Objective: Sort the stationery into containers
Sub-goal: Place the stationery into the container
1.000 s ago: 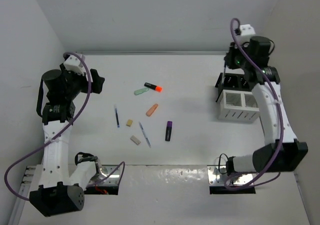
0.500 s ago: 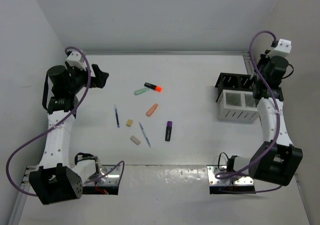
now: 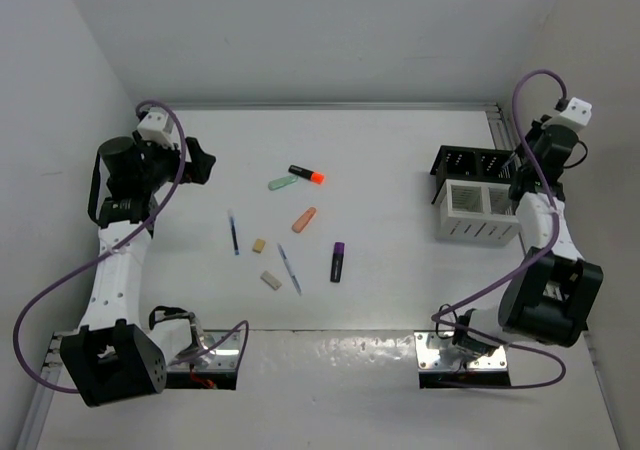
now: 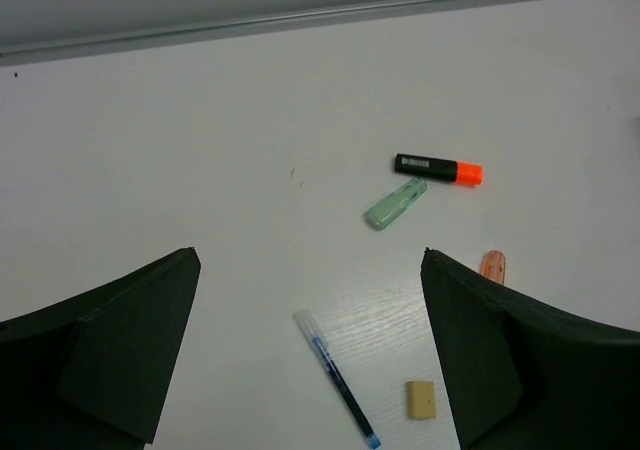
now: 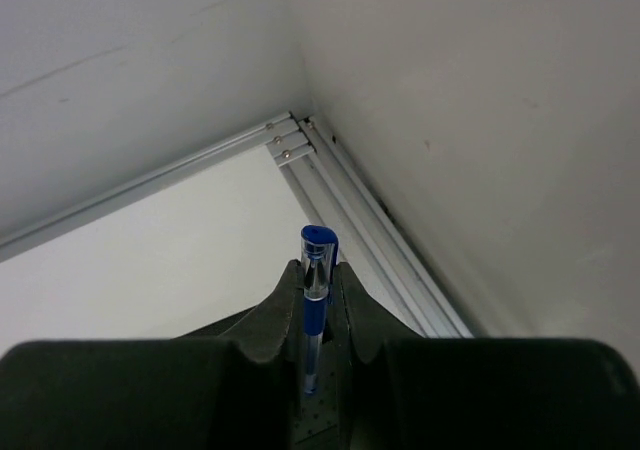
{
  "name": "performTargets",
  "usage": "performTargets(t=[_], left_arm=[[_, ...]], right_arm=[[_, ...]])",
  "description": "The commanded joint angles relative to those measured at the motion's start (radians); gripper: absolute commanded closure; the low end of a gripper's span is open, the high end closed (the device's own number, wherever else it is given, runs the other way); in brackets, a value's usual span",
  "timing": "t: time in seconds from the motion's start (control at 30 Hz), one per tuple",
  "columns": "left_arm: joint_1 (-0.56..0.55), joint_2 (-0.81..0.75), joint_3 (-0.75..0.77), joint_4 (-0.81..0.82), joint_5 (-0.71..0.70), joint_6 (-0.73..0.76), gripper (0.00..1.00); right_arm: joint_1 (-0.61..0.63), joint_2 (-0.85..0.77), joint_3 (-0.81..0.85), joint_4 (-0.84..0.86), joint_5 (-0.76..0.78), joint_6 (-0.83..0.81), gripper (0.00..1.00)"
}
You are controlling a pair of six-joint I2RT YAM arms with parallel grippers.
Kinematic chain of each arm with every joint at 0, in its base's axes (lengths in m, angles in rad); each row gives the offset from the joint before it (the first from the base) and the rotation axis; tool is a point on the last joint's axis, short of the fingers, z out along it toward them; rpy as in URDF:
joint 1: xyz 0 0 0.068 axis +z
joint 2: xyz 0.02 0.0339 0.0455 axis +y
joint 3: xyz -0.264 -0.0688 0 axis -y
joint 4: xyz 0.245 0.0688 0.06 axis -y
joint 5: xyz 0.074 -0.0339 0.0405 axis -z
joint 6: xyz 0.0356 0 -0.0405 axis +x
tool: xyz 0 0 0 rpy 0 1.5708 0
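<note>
A white table [image 3: 390, 170] stands between grey walls [image 3: 330, 30] (an aluminium rail [image 3: 320, 105] lines its far edge); a scuffed metal strip [image 3: 330, 342] runs along the near edge.

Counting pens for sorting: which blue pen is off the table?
The pen clamped in the right gripper; the other two blue pens lie flat on the table.

Stationery [image 3: 304, 219] scattered centre-left of table [image 3: 400, 270]; slatted box [image 3: 478, 213] far R, organiser [image 3: 465, 162] just behind it

White table [image 3: 400, 270] w/ grey walls [image 3: 330, 40]
</note>
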Motion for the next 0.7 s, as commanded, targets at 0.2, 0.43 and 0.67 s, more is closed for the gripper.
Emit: performTargets(t=[0.2, 0.43, 0.67], left_arm=[[0.016, 0.017, -0.035, -0.146, -0.048, 0.146, 0.02], [0.016, 0.072, -0.043, -0.316, -0.047, 0.223, 0.08], [-0.062, 0.238, -0.026, -0.376, -0.197, 0.073, 0.17]], right_arm=[[-0.003, 0.108, 0.030, 0.042, -0.072, 0.041, 0.81], [-0.001, 0.130, 0.068, -0.048, -0.124, 0.036, 0.43], [0.075, 0.027, 0.062, -0.186, -0.236, 0.025, 0.40]])
